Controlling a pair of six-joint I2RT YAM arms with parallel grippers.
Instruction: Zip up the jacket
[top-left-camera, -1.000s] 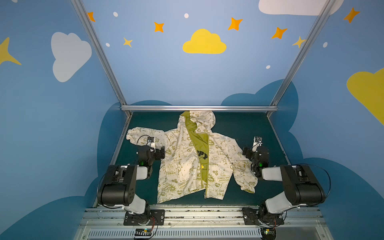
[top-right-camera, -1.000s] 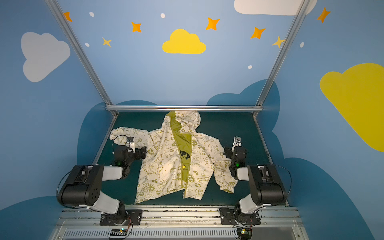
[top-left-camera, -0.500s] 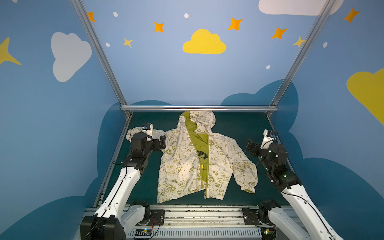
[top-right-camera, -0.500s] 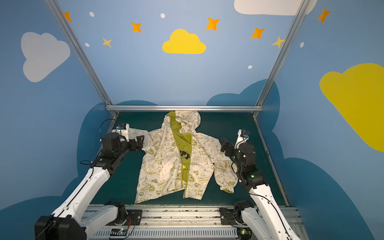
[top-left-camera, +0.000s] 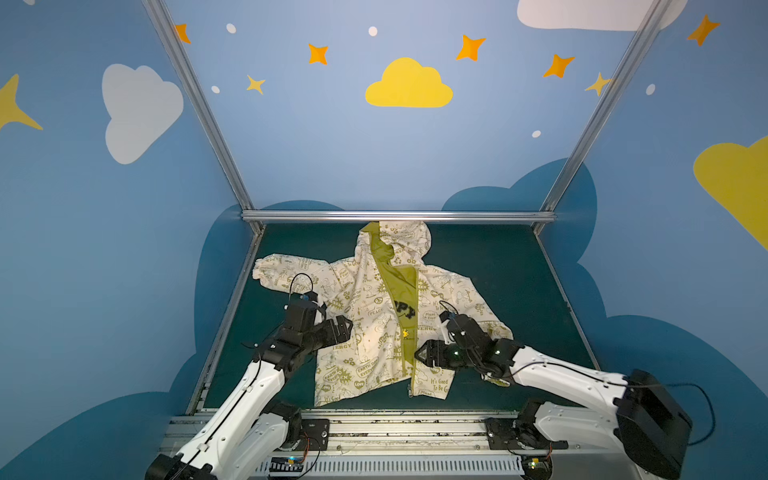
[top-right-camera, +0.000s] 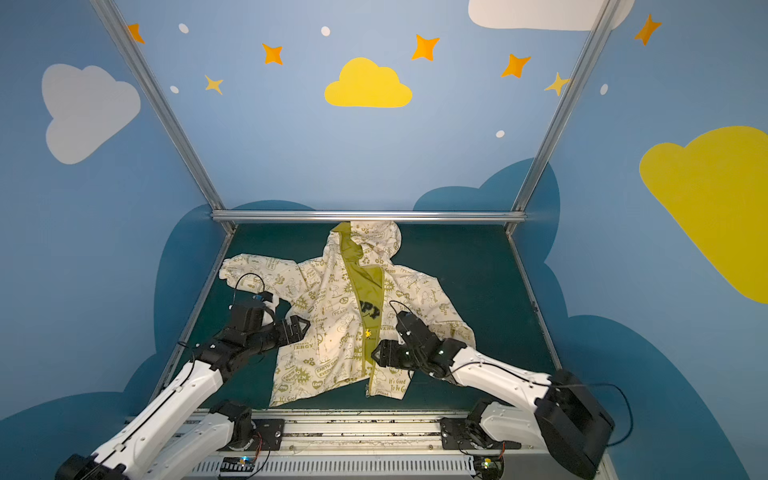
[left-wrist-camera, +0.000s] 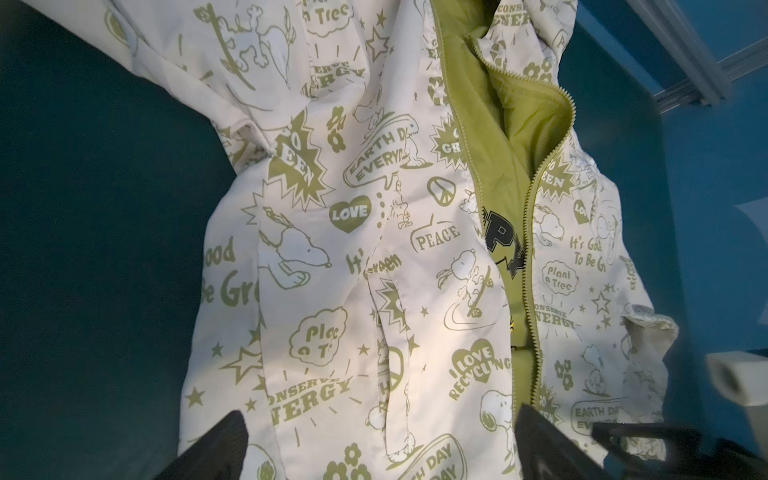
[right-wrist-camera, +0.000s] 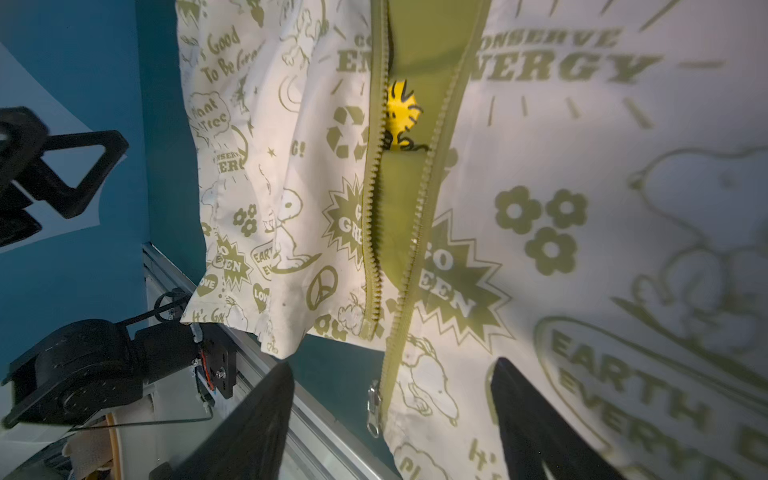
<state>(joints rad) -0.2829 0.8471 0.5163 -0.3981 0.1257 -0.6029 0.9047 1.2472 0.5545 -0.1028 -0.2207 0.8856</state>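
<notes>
The jacket (top-left-camera: 365, 316) (top-right-camera: 328, 316) lies flat and unzipped on the dark green table, hood toward the back, olive lining showing between the two zipper rows (right-wrist-camera: 399, 216). Its silver zipper slider (right-wrist-camera: 374, 409) (top-left-camera: 409, 390) sits at the hem of the right front panel. My right gripper (top-left-camera: 419, 357) (top-right-camera: 376, 355) (right-wrist-camera: 395, 419) hovers open over that hem, with the slider between its fingers, untouched. My left gripper (top-left-camera: 347, 328) (top-right-camera: 301, 326) (left-wrist-camera: 378, 449) is open above the left front panel (left-wrist-camera: 332, 291), holding nothing.
A metal rail (top-left-camera: 374, 415) runs along the table's front edge just below the hem. A metal bar (top-left-camera: 395, 216) borders the back by the hood. The jacket's right sleeve (top-left-camera: 494, 376) lies partly under the right arm. Blue walls close in both sides.
Both arms have unfolded from the table's sides and reached in over the jacket. The right gripper now sits at the lower zipper, the left over the left front panel.
</notes>
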